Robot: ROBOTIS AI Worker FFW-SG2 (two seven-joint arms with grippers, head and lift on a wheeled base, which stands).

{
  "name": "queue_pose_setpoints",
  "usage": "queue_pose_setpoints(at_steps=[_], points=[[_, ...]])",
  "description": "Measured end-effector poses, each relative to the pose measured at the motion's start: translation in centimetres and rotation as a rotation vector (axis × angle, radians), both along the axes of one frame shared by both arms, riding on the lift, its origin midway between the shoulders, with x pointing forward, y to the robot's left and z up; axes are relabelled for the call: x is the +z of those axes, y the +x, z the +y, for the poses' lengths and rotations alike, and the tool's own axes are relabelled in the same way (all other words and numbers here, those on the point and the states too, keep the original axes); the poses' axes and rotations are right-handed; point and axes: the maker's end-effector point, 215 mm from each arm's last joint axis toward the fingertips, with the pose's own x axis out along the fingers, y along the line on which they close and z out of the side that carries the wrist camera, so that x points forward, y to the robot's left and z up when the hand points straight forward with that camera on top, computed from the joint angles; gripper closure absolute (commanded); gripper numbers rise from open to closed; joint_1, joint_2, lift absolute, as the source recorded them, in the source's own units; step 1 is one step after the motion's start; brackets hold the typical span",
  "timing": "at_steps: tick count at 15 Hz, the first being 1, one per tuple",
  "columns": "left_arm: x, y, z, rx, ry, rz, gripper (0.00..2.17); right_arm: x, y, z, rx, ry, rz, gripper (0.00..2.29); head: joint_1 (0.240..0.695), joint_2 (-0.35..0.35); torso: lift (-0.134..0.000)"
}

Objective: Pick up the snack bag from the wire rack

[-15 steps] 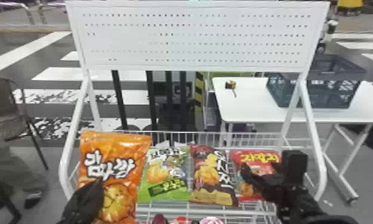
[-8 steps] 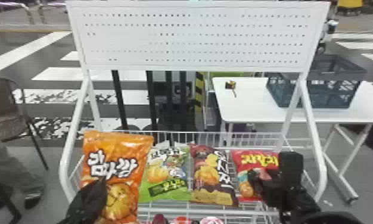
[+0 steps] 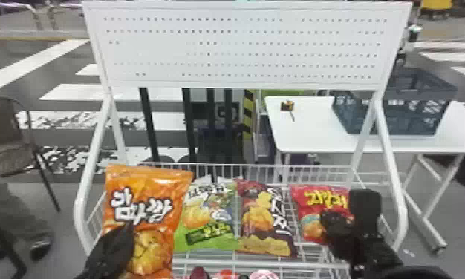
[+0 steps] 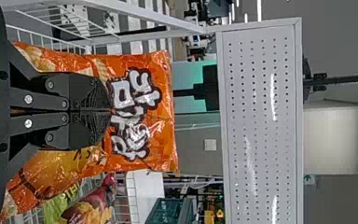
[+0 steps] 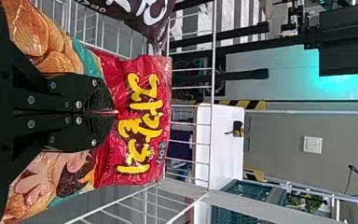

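The task line names one snack bag without specifying which. Treat the orange snack bag [image 3: 152, 193] and the red snack bag [image 3: 306, 207] as the candidates. The orange bag is at the left end of the wire rack [image 3: 243, 264], printed face towards you, overlapping the edge of the green bag [image 3: 205, 222]. The red bag is at the right end, beyond the maroon bag [image 3: 261, 222].

Your left end effector [image 4: 111, 111] has its fingers together, clamped on film at the front of the orange bag, below the lettering. Your right end effector [image 5: 115, 112] is likewise closed on the front of the red bag. Judge the current step as grasp closing on the red bag, its lift yet to begin; whether the orange bag is clear of the wires cannot be told.

Handling: expect a light, soft, air-filled pouch with smooth, slippery film and fragile contents. Pinch a fold of slack film, as here, or use the flat top seal. Do not squeeze the full body; crushed contents or a burst seam may result.

Next, raise the bag slowly and straight up, then draw it towards you. Verify that the fold does not slide out of the fingers. Guard against the lower edge catching on the front rail [image 3: 302, 265] or dragging the neighbouring bag.
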Motion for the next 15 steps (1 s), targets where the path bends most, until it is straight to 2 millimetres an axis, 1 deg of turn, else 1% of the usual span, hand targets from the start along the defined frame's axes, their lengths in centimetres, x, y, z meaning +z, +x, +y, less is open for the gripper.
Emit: queue_pose_setpoints(at_steps=[4,7,9,11,13,15], points=[[-0.1,0.0,0.0,0.0,0.001,0.001,1.83,3.0,-1.3,0.9,0.004,0.038,-0.064,2.22,0.499,0.0,0.0],[0.0,0.0,-0.2,-0.003,0.0,-0.001,1.83,5.4,-3.3,1.5,0.009,0.055,-0.108,2.22,0.499,0.0,0.0],[0.1,0.1,-0.5,-0.011,-0.001,-0.003,1.83,7.4,-5.6,2.1,0.019,0.066,-0.148,2.22,0.499,0.0,0.0],[0.2,0.2,-1.0,-0.02,-0.003,-0.007,1.83,9.0,-8.0,2.3,0.023,0.073,-0.181,2.22,0.499,0.0,0.0],[-0.1,0.5,-1.4,-0.028,-0.003,-0.006,1.83,10.1,-10.5,2.1,0.031,0.066,-0.2,2.22,0.499,0.0,0.0],[-0.4,0.7,-1.6,-0.03,-0.002,-0.002,1.83,10.5,-12.8,2.1,0.038,0.063,-0.215,2.22,0.499,0.0,0.0]])
